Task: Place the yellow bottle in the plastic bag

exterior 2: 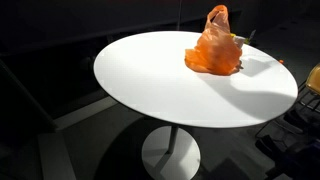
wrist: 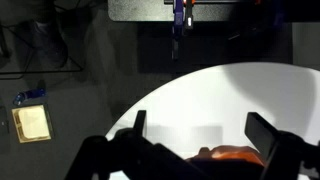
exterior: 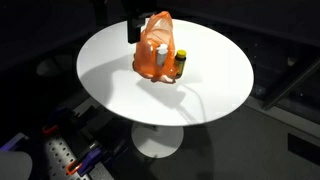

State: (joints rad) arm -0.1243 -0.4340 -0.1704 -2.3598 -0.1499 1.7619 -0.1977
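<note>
Yellow bottle [exterior: 181,63] stands just beside orange bag [exterior: 155,50] on desk [exterior: 110,60]. In an exterior view the bag [exterior 2: 213,48] mostly hides it. The wrist view shows the hand [wrist: 200,130], fingers apart.

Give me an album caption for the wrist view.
Open gripper hovers over a round white table, orange bag peeking in at the bottom edge.

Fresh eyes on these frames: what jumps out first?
The orange plastic bag grabs the eye, bunched upright and off-centre on the round white table, bright against the dark room. A small yellow bottle stands right beside it, still outside the bag. In the wrist view the gripper is open, with the bag's orange edge showing low between its fingers.
</note>
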